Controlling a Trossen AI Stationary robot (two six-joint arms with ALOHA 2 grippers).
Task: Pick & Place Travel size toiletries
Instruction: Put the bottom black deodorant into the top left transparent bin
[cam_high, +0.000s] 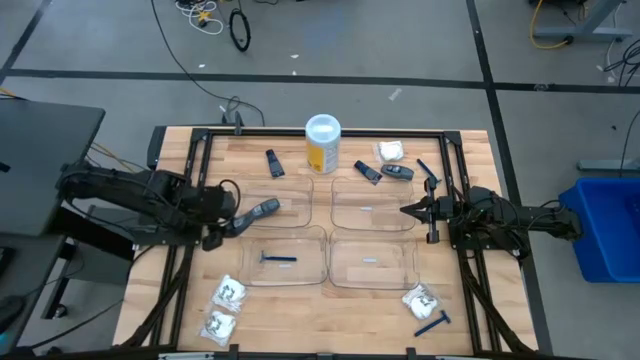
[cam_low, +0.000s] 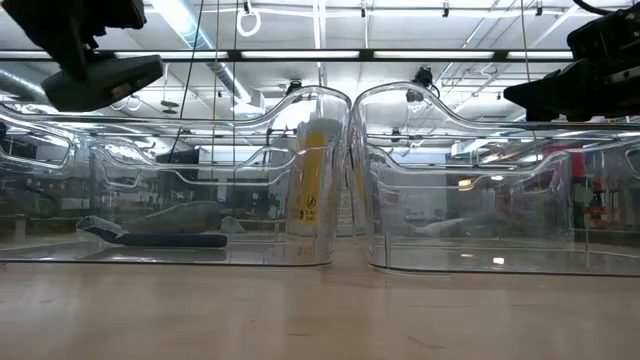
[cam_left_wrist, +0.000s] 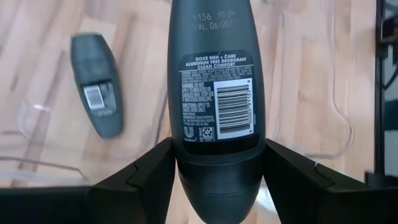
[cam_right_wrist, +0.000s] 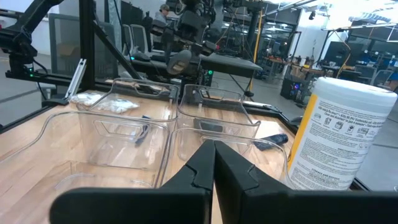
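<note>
The counter (cam_high: 200, 150) carries four clear trays (cam_high: 372, 203), a yellow canister (cam_high: 322, 143) and scattered toiletries.

The left end effector (cam_high: 243, 222) is clenched on a grey stick (cam_high: 264, 208), which is held in the air over the counter just beside the back-left tray. In the left wrist view the stick (cam_left_wrist: 216, 93) is seen gripped across its rounded cap end, with the labelled body reaching forward from the fingers (cam_left_wrist: 140, 174). The stick is judged stiff, light and smooth-skinned; its oval section is likely to twist or slip if pinched on the narrow edges, so it is best taken across the broad flat faces near the middle.

The right end effector (cam_high: 407, 210) is closed on nothing and waits over the back-right tray.

A second stick (cam_high: 274, 162) lies in the back-left tray. A razor (cam_high: 278, 259) lies in the front-left tray: thin, light, best taken by its handle. The crinkly packets (cam_high: 230, 291) at the front left are judged soft and slippery.
</note>
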